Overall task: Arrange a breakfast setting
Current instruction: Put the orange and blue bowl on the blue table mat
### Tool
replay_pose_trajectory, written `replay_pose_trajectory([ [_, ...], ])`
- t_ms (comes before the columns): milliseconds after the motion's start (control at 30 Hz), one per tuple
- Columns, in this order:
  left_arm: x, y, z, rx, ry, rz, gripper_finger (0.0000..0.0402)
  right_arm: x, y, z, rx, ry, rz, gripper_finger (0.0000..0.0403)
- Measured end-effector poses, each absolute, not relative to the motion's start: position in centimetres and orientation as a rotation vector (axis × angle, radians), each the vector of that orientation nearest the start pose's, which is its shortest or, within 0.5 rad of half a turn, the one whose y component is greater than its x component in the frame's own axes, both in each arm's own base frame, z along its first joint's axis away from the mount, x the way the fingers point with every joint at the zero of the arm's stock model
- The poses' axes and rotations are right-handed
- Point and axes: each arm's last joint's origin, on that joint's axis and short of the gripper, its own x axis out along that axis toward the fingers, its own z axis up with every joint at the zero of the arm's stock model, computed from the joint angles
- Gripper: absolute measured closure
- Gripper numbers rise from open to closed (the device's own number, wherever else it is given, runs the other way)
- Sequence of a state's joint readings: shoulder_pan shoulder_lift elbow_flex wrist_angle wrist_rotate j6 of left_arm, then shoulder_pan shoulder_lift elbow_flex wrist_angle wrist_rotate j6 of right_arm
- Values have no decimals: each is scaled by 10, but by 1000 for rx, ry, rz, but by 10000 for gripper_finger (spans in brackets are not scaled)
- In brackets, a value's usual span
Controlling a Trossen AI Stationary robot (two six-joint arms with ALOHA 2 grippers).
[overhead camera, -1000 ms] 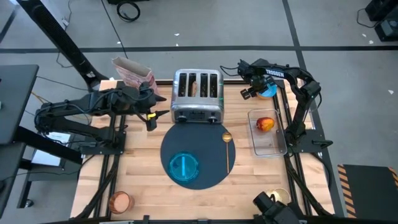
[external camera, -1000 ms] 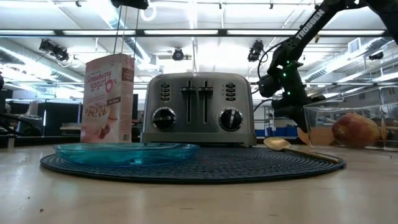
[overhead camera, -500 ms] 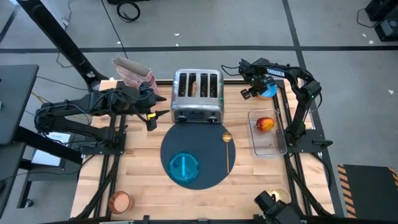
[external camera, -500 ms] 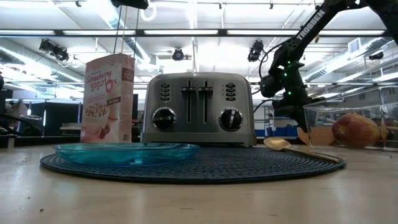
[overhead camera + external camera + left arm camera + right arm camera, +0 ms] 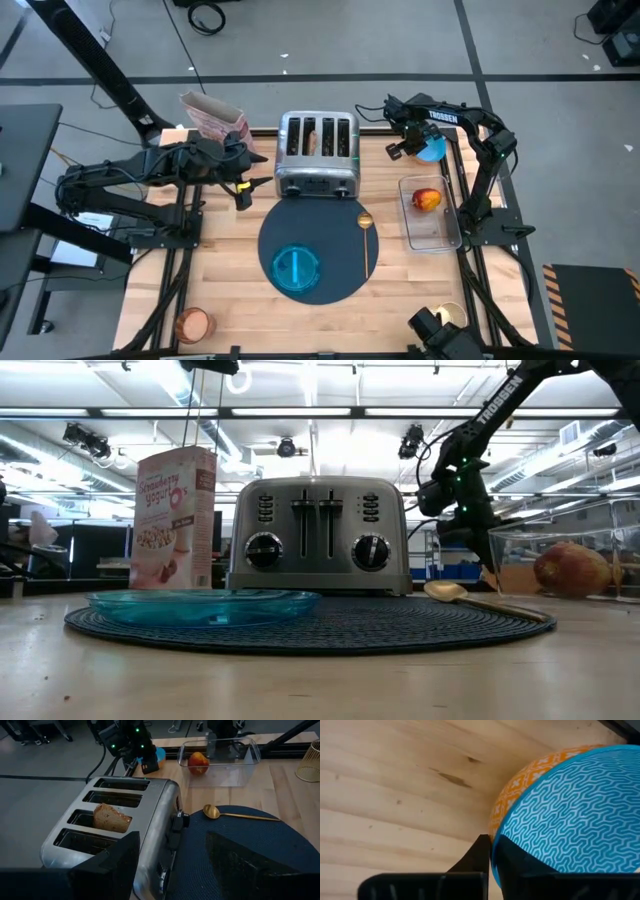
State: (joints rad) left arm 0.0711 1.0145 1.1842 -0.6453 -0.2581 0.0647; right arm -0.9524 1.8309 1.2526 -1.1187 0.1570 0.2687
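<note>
The small blue bowl (image 5: 434, 148), orange-patterned outside, stands at the table's far right, with my right gripper (image 5: 492, 854) shut on it. My left gripper (image 5: 172, 870) hangs open to the left of the chrome toaster (image 5: 317, 160), touching nothing. A toast slice (image 5: 112, 818) stands in a toaster slot. The teal plate (image 5: 296, 268) lies on the dark round mat (image 5: 335, 222), and the gold spoon (image 5: 366, 240) lies on the mat's right edge. The red-orange fruit (image 5: 427, 199) sits in a clear tub (image 5: 432, 232). The copper cup (image 5: 193, 324) stands near left. My right gripper pinches the bowl's rim (image 5: 496, 851) between its two fingers, one on the blue inside and one on the orange outer wall (image 5: 507, 805). The fingers come from above, pointing down. The bowl's underside appears to rest on the wooden table.
The pink cereal box (image 5: 212, 115) stands at the far left behind my left arm. A gold wire basket (image 5: 310, 762) sits near the table's front right. Bare wood lies left of the mat and between the mat and the tub.
</note>
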Motion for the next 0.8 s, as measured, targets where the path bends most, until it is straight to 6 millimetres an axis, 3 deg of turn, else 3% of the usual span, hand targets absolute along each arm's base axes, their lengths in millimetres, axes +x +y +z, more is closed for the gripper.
replay_pose_trajectory([
  [233,196,21,384,108,486,307,170,179,-258,179,914,1509,-1020,312],
  [800,196,21,384,115,487,305,170,173,-258,169,1002,1462,-1065,320],
])
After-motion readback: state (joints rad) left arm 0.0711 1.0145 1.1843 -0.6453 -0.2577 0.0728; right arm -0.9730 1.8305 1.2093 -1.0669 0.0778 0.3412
